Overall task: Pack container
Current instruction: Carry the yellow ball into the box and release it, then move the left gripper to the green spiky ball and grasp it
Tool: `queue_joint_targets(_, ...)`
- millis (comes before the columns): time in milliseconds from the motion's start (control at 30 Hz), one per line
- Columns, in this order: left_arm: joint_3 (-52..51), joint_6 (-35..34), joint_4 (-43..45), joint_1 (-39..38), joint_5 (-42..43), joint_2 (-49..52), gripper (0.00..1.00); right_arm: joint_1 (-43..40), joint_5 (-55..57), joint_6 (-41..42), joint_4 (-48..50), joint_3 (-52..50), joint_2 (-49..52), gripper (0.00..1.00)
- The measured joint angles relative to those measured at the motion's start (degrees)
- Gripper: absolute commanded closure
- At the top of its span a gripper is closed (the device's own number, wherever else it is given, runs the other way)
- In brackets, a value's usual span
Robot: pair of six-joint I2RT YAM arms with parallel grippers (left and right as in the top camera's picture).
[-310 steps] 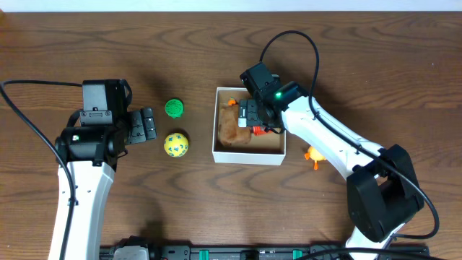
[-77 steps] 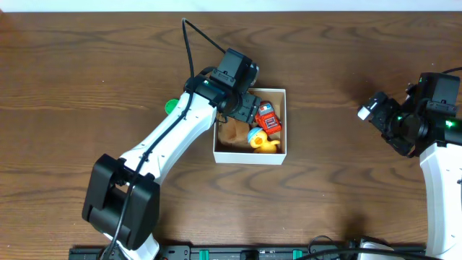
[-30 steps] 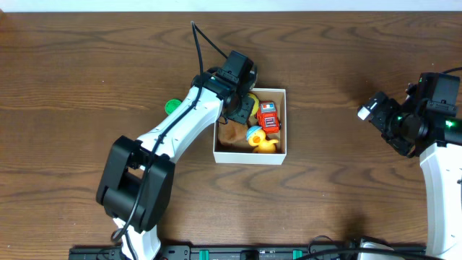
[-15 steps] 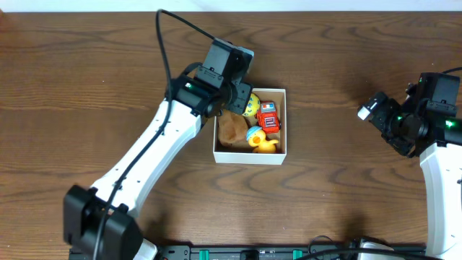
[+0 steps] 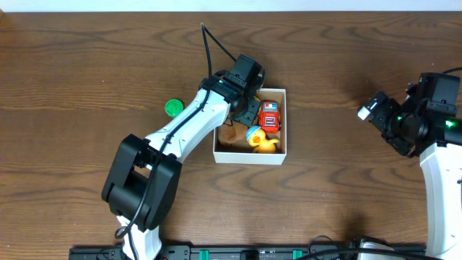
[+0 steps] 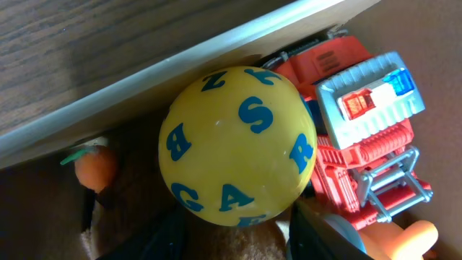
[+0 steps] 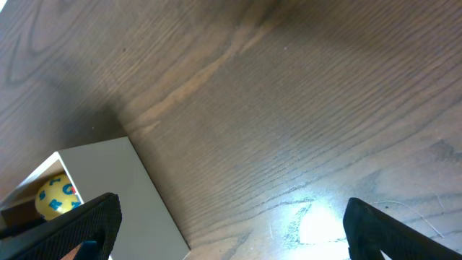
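At the middle of the container's far wall, your left gripper point(image 6: 238, 230) is clamped on the yellow letter ball point(image 6: 234, 144), and the ball is right against the wall. The container point(image 5: 249, 156) sits about mid-table point(image 5: 86, 58). Inside: red toy truck point(image 5: 268, 117) touching the ball, yellow duck point(image 5: 267, 144) by the near wall, brown plush point(image 5: 229, 134) on the left side. A green toy point(image 5: 173, 108) lies on the table left of the container, apart from it. Your right gripper point(image 7: 231, 209) hangs near the table's right edge, fingers wide apart.
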Motion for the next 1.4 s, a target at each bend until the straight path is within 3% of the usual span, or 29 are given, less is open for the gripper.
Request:
queue_joint_targets(333,0.00,0.00,-0.85,0.00,-1.29,-6.43,0.53,0.00,0.02,0.00,0.00,0.00,0.00,0.01)
queue_joint_targets(500,0.04,0.92,-2.27,0.22,-6.34,-18.43,0.41,0.00,0.00,0.00,0.00,0.00,0.00,0.01)
queue_joint_targets(700,0.55,1.31,-9.27,5.51,-15.02,-25.66,0.40,0.00,0.02,0.00,0.00,0.00,0.00,0.01)
queue_joint_targets(900,-0.94,1.31,-11.13,15.34,-17.84,-20.17,0.39,0.00,0.00,0.00,0.00,0.00,0.00,0.01)
queue_joint_targets(1100,-1.51,1.31,-7.63,21.99,-13.00,-9.03,0.39,0.00,0.00,0.00,0.00,0.00,0.00,0.01)
queue_joint_targets(1400,-1.64,1.31,-2.47,24.00,-10.03,0.74,0.39,0.00,0.00,0.00,0.00,0.00,0.00,0.01)
